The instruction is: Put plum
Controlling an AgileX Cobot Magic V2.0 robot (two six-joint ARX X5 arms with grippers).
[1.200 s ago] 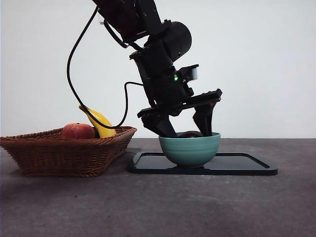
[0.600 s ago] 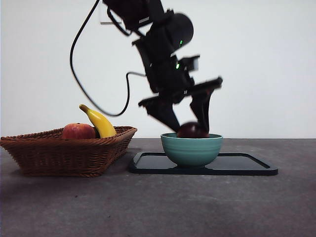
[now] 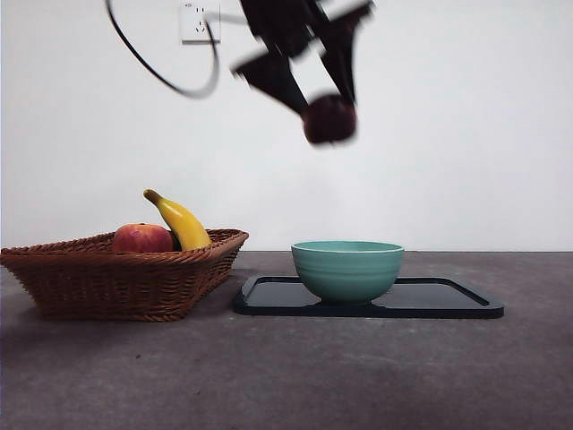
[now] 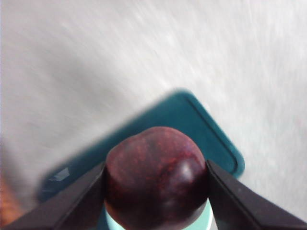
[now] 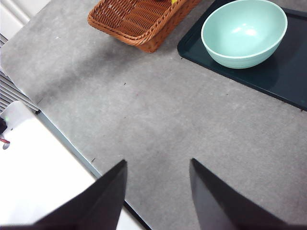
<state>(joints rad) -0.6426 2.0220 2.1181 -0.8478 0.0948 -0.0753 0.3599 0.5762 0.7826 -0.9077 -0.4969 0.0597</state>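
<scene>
Plum (image 3: 329,119) hangs high in the air above the teal bowl (image 3: 346,269), clamped between the two jaws of the left gripper (image 3: 315,94); the wrist view shows both jaws pressed against its sides. The bowl sits empty on the dark tray (image 3: 448,300), with the wicker basket (image 3: 116,273) beside it holding a red fruit (image 3: 141,238) and a banana (image 3: 181,220). The pick looks done; carrying and setting the plum down remain, destination unclear. The right gripper (image 5: 156,191) waits with jaws apart, holding nothing, over bare worktop (image 5: 158,120).
</scene>
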